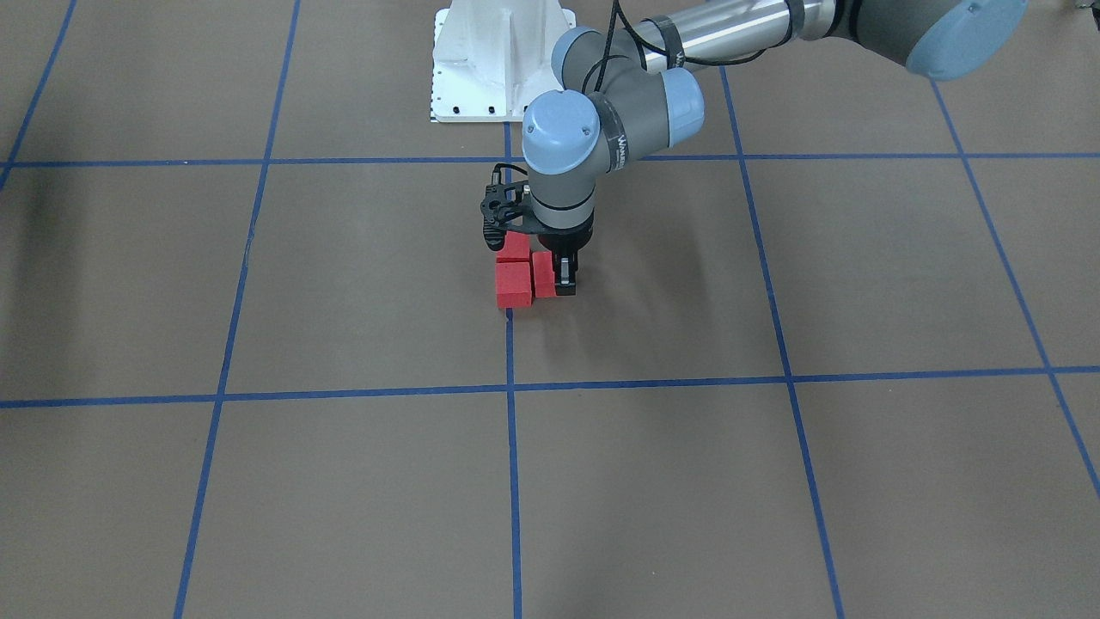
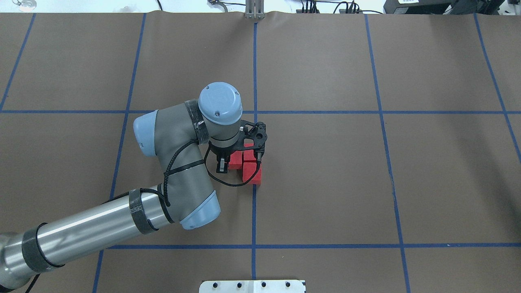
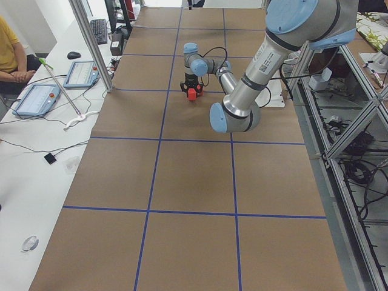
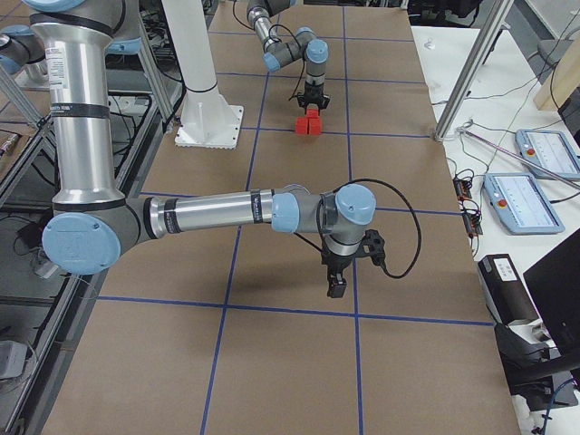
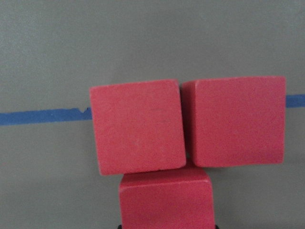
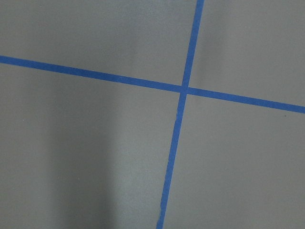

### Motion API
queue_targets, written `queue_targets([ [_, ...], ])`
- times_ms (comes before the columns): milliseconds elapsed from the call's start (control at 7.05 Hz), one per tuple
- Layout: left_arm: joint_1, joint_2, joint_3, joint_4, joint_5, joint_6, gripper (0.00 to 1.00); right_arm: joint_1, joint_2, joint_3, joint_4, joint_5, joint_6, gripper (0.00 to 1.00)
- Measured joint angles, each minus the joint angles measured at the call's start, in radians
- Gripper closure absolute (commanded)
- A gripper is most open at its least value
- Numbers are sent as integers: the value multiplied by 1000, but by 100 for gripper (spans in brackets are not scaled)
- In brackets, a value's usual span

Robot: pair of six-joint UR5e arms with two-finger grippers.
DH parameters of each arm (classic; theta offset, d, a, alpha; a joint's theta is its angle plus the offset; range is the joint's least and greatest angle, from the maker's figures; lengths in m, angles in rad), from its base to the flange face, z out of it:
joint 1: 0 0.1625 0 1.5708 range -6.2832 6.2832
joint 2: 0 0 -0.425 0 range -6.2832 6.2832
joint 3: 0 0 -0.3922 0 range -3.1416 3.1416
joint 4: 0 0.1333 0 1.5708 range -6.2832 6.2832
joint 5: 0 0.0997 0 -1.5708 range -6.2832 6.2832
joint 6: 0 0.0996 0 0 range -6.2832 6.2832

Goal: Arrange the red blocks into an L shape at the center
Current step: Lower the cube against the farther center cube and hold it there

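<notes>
The left gripper's [image 1: 548, 279] jaws clasp one small matte red cube [image 5: 164, 198], which touches two matching cubes [image 5: 137, 126] [image 5: 236, 121]. The state of the right gripper's [image 4: 337, 288] jaws cannot be told.

Three blocks [image 2: 252, 175] touching in an L near middle of desk [image 2: 325, 183]. Corner block [image 1: 513, 284] and back block [image 1: 516, 247] sit on the tape line [image 2: 254, 211], back block on the robot's side, toward the base [image 1: 494, 60]. Side block [image 1: 543, 273] off the line, touching corner block on robot's left. Left gripper [image 2: 233, 165] straight above, a finger on either side of side block. Right gripper [image 4: 336, 288] well apart toward the desk's right end, over a tape crossing [image 6: 183, 89].
</notes>
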Motion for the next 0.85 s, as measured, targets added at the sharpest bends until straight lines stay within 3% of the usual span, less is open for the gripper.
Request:
queue_targets([
  [568,1,-1,3,-7,-2,-8,74,0,0,0,0,0,0,1],
  [852,1,-2,3,-11,-3,-10,68,0,1,-1,0,0,0,1],
])
